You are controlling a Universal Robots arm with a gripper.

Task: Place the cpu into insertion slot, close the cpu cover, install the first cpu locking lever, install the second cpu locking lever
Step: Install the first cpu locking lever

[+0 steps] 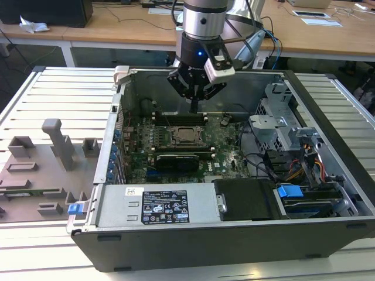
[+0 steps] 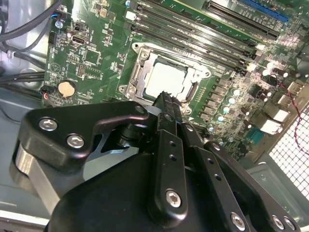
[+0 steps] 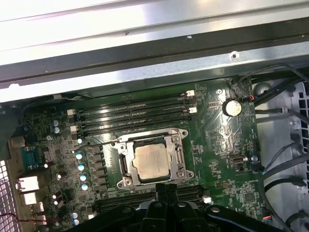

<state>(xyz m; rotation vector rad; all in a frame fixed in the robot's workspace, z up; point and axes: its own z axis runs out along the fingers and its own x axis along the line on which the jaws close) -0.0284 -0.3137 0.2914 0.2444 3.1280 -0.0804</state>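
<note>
Though hanging low over the green board (image 3: 217, 145), holds nothing. Has gripper (image 2: 166, 98) fingers (image 2: 170, 145) squeezed together, no gap. Has the cpu (image 3: 153, 162) flat in the insertion slot (image 3: 124, 182), cpu cover (image 3: 149, 141) down around it. Small black print on a white sticker (image 1: 166, 206).

White slatted metal table (image 1: 58, 93) spans the foreground. Long light-brown wooden desks (image 1: 117, 26) run across at 12 o'clock, with white papers (image 1: 321, 19) at 1 o'clock. Dark floor (image 1: 26, 58) lies beneath at 10 o'clock.
</note>
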